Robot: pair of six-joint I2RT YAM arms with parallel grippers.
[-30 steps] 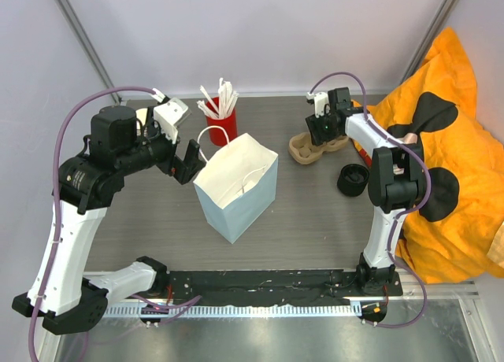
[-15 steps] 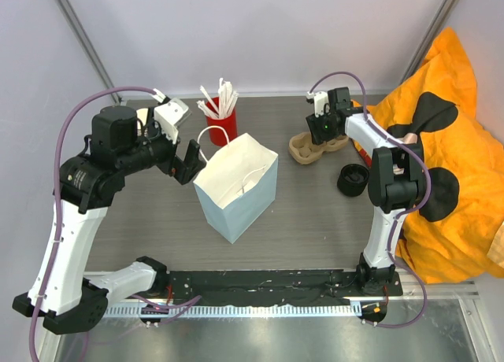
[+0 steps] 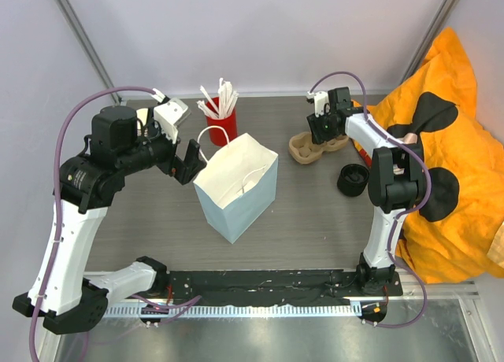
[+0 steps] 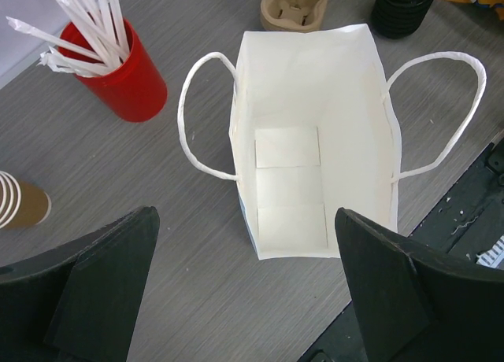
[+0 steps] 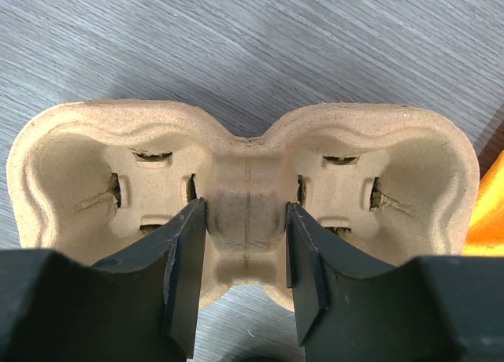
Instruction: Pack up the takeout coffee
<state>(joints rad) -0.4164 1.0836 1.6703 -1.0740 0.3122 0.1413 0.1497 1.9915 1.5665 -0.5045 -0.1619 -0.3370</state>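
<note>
The right gripper [image 5: 246, 228] was lowered onto the moulded cardboard carrier [image 5: 79, 165], one black finger [image 5: 185, 267] set on each side of the narrow bridge between its two wells. The bridge was actually pinched, not only straddled. The carrier's pulp surface was rough and tan, with a rounded, wavy rim, and slits were cut in each well. Grey wood-grain table [image 3: 307, 212] was seen around it on every side. Well behind that claw, towards the arm's base, one round black ribbed object [image 3: 353, 179] was seen. Beside it, an orange cloth [image 3: 449, 181] with black patches was heaped along the table's edge.

The left gripper [image 4: 244, 220] was spread wide with nothing held, hanging above one light-blue paper bag [image 4: 315, 79]. The bag was stood upright with its mouth open. Its flat bottom was creased into three panels, and two twisted paper handles were looped outward. Bare table was left on all sides of the bag.

A stack of tan kraft cups with white rolled rims was stood on the table beyond the claw's left finger, cut off by the frame edge. Ahead of it, one smooth red cup [image 4: 126, 83] was filled with white wrapped sticks, too crossed to be counted.
</note>
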